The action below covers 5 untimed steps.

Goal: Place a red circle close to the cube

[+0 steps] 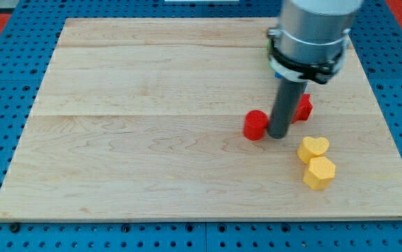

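A red circle block [255,125] lies on the wooden board [152,126], right of the middle. My tip [279,135] rests on the board just to the right of the red circle, touching or nearly touching it. A second red block [302,107] sits behind the rod to its right, partly hidden; its shape is unclear. A yellow heart block [314,148] and a yellow hexagon-like block [319,172] lie below and to the right of the tip. A bit of green [268,50] shows behind the arm's body at the view's top.
The arm's grey body [312,31] covers the board's upper right part. A blue pegboard [5,42] surrounds the board.
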Tool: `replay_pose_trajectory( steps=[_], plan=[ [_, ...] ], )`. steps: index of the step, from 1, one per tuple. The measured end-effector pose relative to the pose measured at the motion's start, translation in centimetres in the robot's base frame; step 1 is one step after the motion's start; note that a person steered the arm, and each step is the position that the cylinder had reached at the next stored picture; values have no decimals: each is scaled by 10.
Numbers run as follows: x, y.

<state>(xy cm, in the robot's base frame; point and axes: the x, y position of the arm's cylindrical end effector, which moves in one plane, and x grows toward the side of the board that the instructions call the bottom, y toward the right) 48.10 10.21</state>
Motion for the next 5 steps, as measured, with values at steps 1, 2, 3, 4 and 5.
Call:
replay_pose_trajectory(
  steps=[1,2,3,4,5],
  plan=[
    [52,-9],
    [63,-54],
    [38,-50],
    [-5,-50],
    [-43,-40]
  ],
)
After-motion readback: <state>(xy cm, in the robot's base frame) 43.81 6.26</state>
